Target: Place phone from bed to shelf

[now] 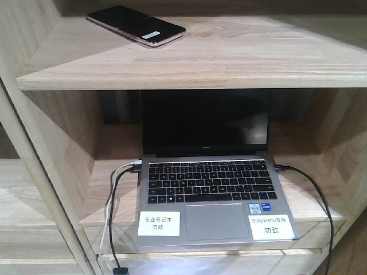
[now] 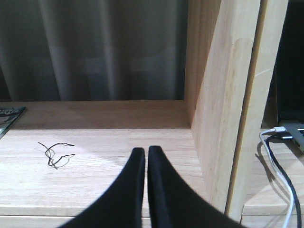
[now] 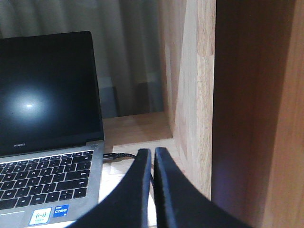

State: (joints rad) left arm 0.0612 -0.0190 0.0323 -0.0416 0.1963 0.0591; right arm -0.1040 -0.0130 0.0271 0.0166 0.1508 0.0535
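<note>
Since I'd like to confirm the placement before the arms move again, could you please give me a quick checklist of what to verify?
1. Phone on the upper shelf: ok, it lies flat on the board.
2. Phone clear of the shelf's front edge: ok, it sits back near the left rear.
3. Left gripper empty: ok, jaws shut on nothing.
4. Right gripper empty: ok, jaws shut on nothing.
5. Right gripper clear of the laptop and its black cable: ok, the jaws are out in front of the shelf.
6. Bed free of the phone: cannot tell, no bed in view.
</note>
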